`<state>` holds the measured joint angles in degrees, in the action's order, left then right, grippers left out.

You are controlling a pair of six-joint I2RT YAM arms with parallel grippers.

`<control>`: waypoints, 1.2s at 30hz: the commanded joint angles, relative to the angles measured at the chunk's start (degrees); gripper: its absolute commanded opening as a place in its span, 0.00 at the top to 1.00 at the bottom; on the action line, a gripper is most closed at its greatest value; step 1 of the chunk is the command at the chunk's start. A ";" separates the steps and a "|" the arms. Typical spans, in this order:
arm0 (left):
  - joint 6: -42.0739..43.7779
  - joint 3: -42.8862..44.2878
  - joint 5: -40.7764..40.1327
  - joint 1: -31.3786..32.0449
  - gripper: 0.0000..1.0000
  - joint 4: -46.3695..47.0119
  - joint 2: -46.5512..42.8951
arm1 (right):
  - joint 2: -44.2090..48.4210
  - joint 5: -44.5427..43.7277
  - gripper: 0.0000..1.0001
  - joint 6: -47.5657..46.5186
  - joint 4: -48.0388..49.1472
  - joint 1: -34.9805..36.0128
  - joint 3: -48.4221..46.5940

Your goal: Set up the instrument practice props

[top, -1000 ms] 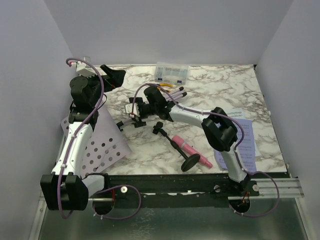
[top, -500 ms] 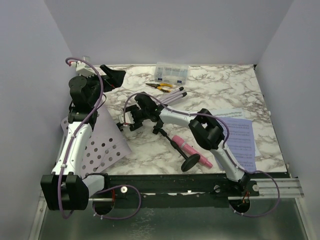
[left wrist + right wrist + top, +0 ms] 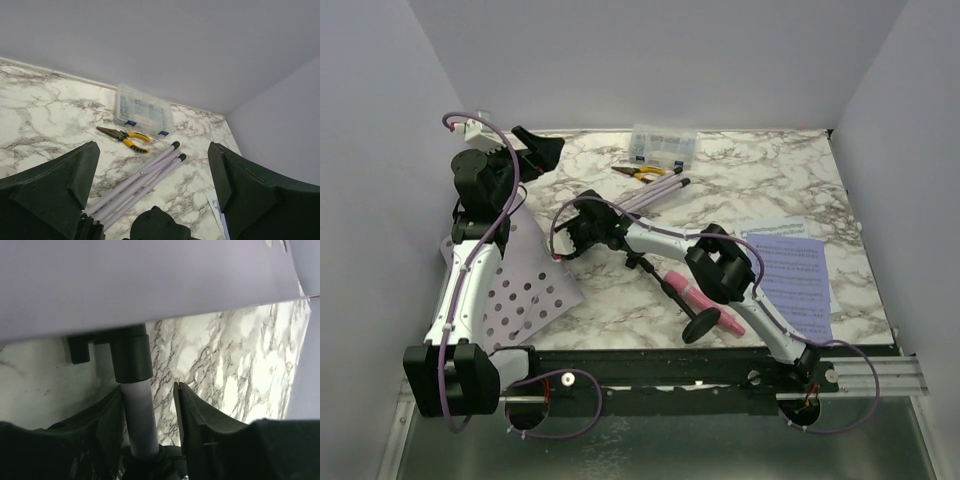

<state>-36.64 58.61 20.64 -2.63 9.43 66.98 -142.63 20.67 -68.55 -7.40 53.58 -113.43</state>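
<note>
The lilac perforated plate (image 3: pixel 525 290) lies at the left, joined to the folded lilac tripod (image 3: pixel 655 190), which lies flat toward the middle of the table. My right gripper (image 3: pixel 570 238) reaches across to the pole beside the plate. In the right wrist view the lilac pole (image 3: pixel 137 415) sits between the jaws of the right gripper (image 3: pixel 149 390). It rests against the left jaw, and a gap remains on the right. My left gripper (image 3: pixel 542 148) hangs wide open and empty above the back left. The pink microphone (image 3: pixel 700 297) lies on its side with its stand. A lavender sheet (image 3: pixel 800 275) lies at the right over a white sheet (image 3: pixel 770 228).
A clear compartment box (image 3: pixel 663 145) stands at the back, and yellow-handled pliers (image 3: pixel 640 172) lie just in front of it. Both show in the left wrist view, the box (image 3: pixel 144 111) behind the pliers (image 3: pixel 125 137). Grey walls close in the table on three sides.
My right gripper has slid left along the tripod to the pole by the plate, and its jaws have narrowed around it. The left arm shifted slightly left, still open.
</note>
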 commanded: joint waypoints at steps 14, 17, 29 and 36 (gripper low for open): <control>-2.46 5.91 8.80 -3.92 0.01 -2.19 -0.47 | 0.68 -7.54 1.00 14.61 24.98 0.26 6.96; -2.98 7.47 9.70 -3.95 0.01 -3.11 -0.96 | 3.10 -7.60 1.00 18.84 30.51 0.08 9.77; -9.59 28.15 13.78 -3.87 0.01 -18.10 -3.65 | 14.29 -9.99 1.00 35.11 50.12 -2.65 20.47; -9.58 31.65 15.91 -3.88 0.01 -22.87 -7.61 | 20.42 -13.36 1.00 45.10 62.89 -5.23 26.61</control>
<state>-45.30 88.90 33.76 -6.31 -7.77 61.76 -132.14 10.00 -41.34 28.84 50.63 -87.29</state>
